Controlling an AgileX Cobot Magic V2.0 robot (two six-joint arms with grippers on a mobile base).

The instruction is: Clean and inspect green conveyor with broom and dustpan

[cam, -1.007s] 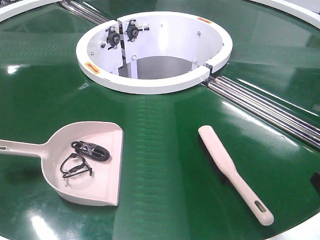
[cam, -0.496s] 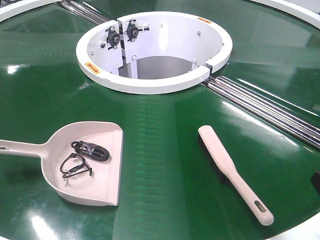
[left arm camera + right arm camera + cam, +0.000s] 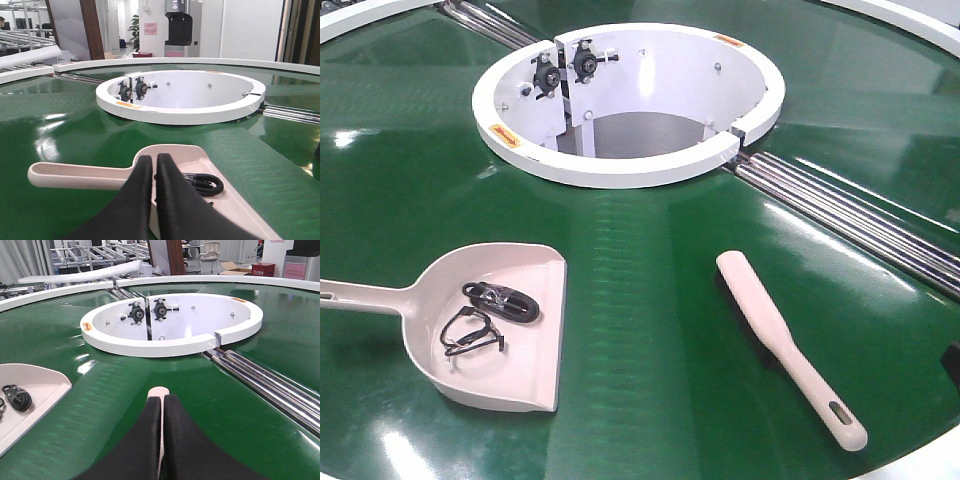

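The dustpan [image 3: 535, 285] lies flat on the green conveyor [image 3: 650, 300] at the front left, handle pointing left, with two black cable bundles [image 3: 500, 301] in it. The broom [image 3: 770, 325] lies flat at the front right, its slotted handle toward the near edge. Only the tip of my right gripper shows in the front view. In the left wrist view my left gripper [image 3: 154, 159] is shut and holds nothing, seen in front of the dustpan [image 3: 172, 150]. In the right wrist view my right gripper [image 3: 163, 399] is shut too, with the broom [image 3: 159, 391] tip showing past its fingertips.
The white circular rim [image 3: 620, 170] rises from the middle of the belt, with black fittings inside. Steel rollers [image 3: 860, 215] cross the belt to its right. The conveyor's front edge runs near the broom handle. The dark tip of my right gripper shows at the right edge.
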